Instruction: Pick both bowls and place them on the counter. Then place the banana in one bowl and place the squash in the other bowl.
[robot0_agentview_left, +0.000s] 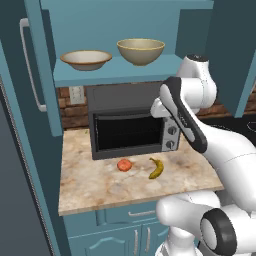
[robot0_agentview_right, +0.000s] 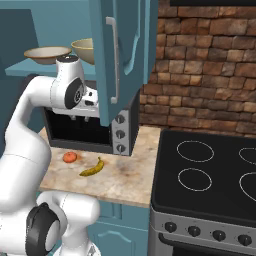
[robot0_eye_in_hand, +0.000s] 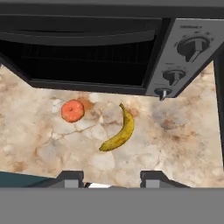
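Observation:
Two bowls stand on the shelf of the open upper cabinet: a wide shallow bowl (robot0_agentview_left: 86, 59) (robot0_agentview_right: 47, 54) with a brown rim, and to its right a deeper tan bowl (robot0_agentview_left: 141, 51) (robot0_agentview_right: 84, 49). Down on the mottled counter (robot0_agentview_left: 90, 187) (robot0_eye_in_hand: 183, 144) the red-orange squash (robot0_agentview_left: 124, 164) (robot0_agentview_right: 70, 157) (robot0_eye_in_hand: 72, 110) lies just left of the yellow banana (robot0_agentview_left: 156, 168) (robot0_agentview_right: 93, 168) (robot0_eye_in_hand: 119, 134). My gripper (robot0_agentview_right: 80, 121) (robot0_eye_in_hand: 111, 179) hangs above the counter in front of the oven, pointing down at both fruits. It is open, with nothing between its fingers.
A black toaster oven (robot0_agentview_left: 132, 127) (robot0_eye_in_hand: 87, 57) stands at the back of the counter, under the shelf. Open teal cabinet doors (robot0_agentview_right: 120, 55) (robot0_agentview_left: 35, 65) flank the shelf. The black stovetop (robot0_agentview_right: 210, 175) lies right of the counter, before a brick wall (robot0_agentview_right: 200, 65).

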